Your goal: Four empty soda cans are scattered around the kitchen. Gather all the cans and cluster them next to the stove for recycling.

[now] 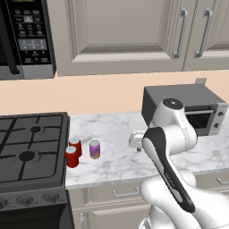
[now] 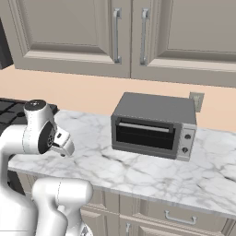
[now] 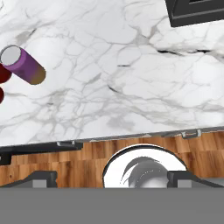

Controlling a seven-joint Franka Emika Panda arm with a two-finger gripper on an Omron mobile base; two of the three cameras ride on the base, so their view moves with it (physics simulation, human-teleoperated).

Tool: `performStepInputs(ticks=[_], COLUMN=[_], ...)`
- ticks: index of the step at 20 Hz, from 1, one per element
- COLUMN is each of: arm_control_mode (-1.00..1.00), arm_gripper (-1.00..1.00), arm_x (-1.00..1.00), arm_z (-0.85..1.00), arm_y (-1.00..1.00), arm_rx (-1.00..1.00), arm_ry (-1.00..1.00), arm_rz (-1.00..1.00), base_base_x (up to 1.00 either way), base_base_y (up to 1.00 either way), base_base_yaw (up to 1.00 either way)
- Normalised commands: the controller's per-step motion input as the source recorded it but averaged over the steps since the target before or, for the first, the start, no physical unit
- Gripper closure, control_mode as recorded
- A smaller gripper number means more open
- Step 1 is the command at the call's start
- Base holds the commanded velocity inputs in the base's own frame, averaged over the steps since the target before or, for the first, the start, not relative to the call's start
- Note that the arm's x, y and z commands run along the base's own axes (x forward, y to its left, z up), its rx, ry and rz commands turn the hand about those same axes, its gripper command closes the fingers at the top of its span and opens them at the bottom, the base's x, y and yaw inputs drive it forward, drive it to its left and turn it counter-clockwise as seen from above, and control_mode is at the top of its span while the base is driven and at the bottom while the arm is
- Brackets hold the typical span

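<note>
Two red soda cans [image 1: 74,145] [image 1: 71,157] and a purple soda can [image 1: 95,149] stand upright together on the marble counter, just right of the stove [image 1: 31,147]. My gripper [image 1: 135,142] hangs over the counter to the right of them, pointing down, well apart from the cans. In the hand view the fingertips [image 3: 43,177] stand wide apart, so the gripper [image 3: 112,178] is open with nothing between them. The purple can [image 3: 24,65] sits at that view's upper left, with a red can [image 3: 3,74] at the edge.
A grey toaster oven [image 1: 184,107] [image 2: 154,125] stands at the back of the counter, right of the gripper. A black microwave [image 1: 27,38] hangs above the stove. Bare marble [image 2: 138,168] lies before the oven. The counter's front edge [image 3: 131,136] runs below the hand.
</note>
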Motion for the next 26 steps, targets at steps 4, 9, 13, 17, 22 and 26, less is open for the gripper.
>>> performStepInputs(ticks=[4, 9, 13, 17, 22, 26], arm_control_mode=[-1.0, -1.0, -1.0, -1.0, -1.0, -1.0], arm_gripper=[-1.0, -1.0, -1.0, -1.0, -1.0, -1.0], arm_x=[-0.67, -0.63, -0.36, -0.22, -0.34, -0.16], arm_z=[-0.27, -0.05, 0.1, 0.2, 0.03, -0.09], arm_y=[0.0, 0.02, 0.0, 0.0, -0.14, -0.29], arm_rx=[-0.07, -0.07, -0.05, 0.0, 0.0, -0.01], arm_ry=[-0.09, -0.12, -0.02, 0.0, -0.08, -0.05], arm_rz=[-0.05, 0.09, 0.22, 0.18, 0.17, 0.04], base_base_x=[0.0, 0.0, 0.0, 0.0, 0.0, 0.0], base_base_y=[0.0, 0.0, 0.0, 0.0, 0.0, 0.0], base_base_yaw=[0.0, 0.0, 0.0, 0.0, 0.0, 0.0])
